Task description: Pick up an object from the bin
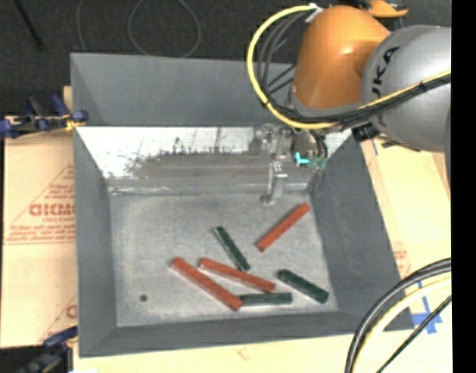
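Overhead, speckled grey bin, dark floor around; jaws apart, empty, near a red stick

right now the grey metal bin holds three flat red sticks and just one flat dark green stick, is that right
Not quite: the camera view shows three flat dark green sticks, not one. The three flat red sticks in the grey metal bin are right.
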You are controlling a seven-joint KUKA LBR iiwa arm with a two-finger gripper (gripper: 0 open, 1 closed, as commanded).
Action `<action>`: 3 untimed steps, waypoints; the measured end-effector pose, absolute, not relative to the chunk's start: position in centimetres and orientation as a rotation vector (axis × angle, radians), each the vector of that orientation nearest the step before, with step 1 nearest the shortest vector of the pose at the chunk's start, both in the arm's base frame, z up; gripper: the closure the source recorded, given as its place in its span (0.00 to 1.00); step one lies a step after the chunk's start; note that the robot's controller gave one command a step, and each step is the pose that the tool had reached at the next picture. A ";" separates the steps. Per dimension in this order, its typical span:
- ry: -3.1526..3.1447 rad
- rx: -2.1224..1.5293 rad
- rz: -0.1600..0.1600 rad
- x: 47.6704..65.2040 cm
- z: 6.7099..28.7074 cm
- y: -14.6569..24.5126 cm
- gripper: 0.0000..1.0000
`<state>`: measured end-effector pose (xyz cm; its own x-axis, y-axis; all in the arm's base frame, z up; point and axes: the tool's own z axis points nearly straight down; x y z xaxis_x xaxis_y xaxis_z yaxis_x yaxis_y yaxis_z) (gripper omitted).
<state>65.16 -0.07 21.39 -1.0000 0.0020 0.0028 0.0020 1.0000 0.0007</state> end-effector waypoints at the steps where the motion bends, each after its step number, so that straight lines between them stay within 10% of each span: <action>1: -3.091 0.568 0.005 61.5 6.9 -8.5 0.00; 3: -2.940 1.125 0.005 63.5 10.1 -8.2 0.00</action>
<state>63.49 -8.25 10.14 -0.7447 -0.6674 -0.0050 -0.6674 0.7447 -0.0051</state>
